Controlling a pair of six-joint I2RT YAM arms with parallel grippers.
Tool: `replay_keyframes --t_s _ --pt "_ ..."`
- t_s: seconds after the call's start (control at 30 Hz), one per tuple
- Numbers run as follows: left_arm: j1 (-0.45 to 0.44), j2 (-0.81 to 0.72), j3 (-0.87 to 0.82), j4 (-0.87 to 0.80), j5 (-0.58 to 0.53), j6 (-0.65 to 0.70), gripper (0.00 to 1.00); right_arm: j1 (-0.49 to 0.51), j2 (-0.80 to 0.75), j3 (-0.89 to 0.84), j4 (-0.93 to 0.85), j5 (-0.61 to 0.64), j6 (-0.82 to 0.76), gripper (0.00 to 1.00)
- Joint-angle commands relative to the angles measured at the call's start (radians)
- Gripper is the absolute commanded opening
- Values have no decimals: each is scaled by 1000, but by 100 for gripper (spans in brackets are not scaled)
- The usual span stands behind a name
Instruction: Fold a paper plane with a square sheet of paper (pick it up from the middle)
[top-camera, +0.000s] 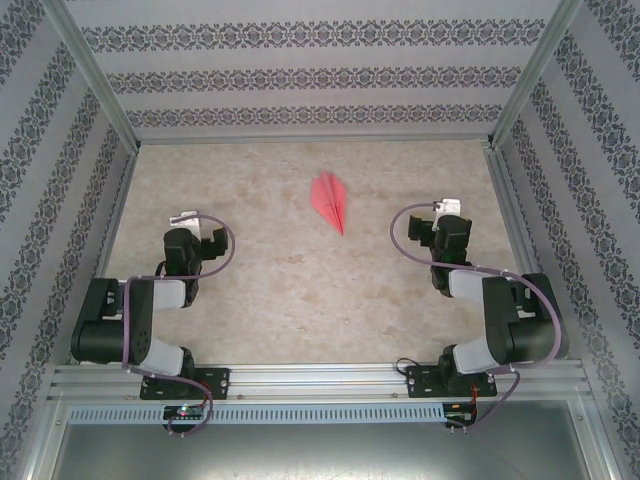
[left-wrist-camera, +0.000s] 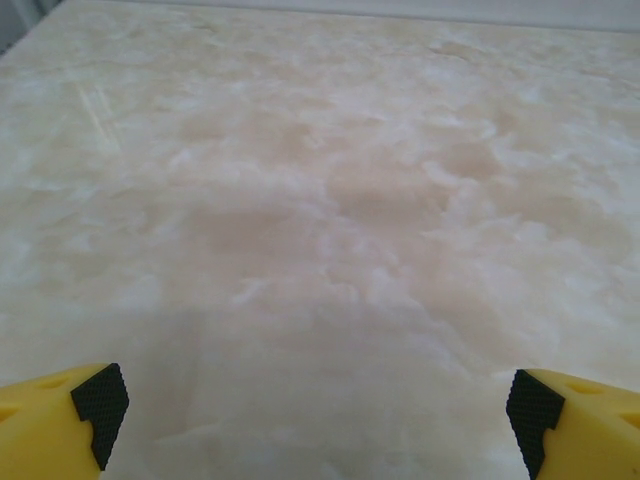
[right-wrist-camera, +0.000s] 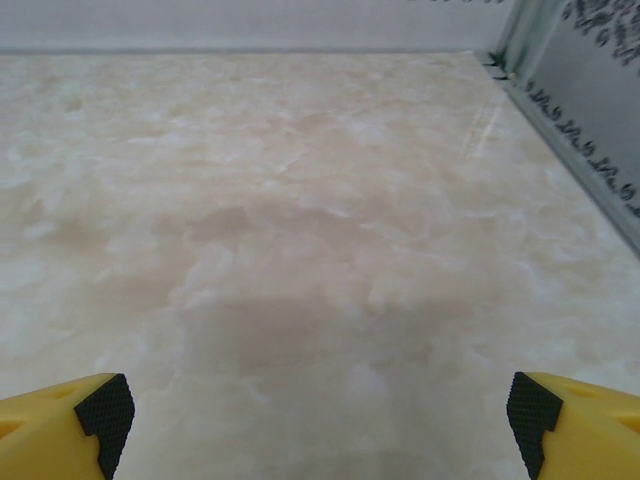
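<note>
The paper plane (top-camera: 333, 201) lies alone on the table (top-camera: 270, 300).
My left gripper (left-wrist-camera: 315, 408) and my right gripper (right-wrist-camera: 318, 412) are both wide open and hold nothing. The pink plane is between them, a bit farther out, well apart from both, its tip toward me.

You'll see the beige marbled table (left-wrist-camera: 330, 200) spreading out beneath and ahead of the left claw (left-wrist-camera: 318, 415). Ahead and to the right of the right claw (right-wrist-camera: 320, 415) stands a wall (right-wrist-camera: 600, 60) with dark floral stripes, edged by a metal frame (right-wrist-camera: 508, 35). Patterned panels close 3 sides of the table.
</note>
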Motion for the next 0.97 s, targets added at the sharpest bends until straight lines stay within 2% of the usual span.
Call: replay_keyframes --t_s 0.0,0.1,0.17,0.37,0.47,0.93 --pt "14 56 -8 157 51 25 100 -10 27 -23 134 -105 -25 98" --pt "15 72 28 100 59 29 100 -12 40 -61 219 -119 -37 98" --pt "12 81 25 123 46 27 100 -12 44 -69 239 -124 -39 98" --pt "-20 84 60 55 1 57 100 -25 45 -32 167 -123 -18 98" --pt "-22 82 71 33 37 73 100 -26 44 -33 167 -124 -17 98" --pt "-23 85 75 28 37 74 100 -26 38 -44 185 -151 -26 98"
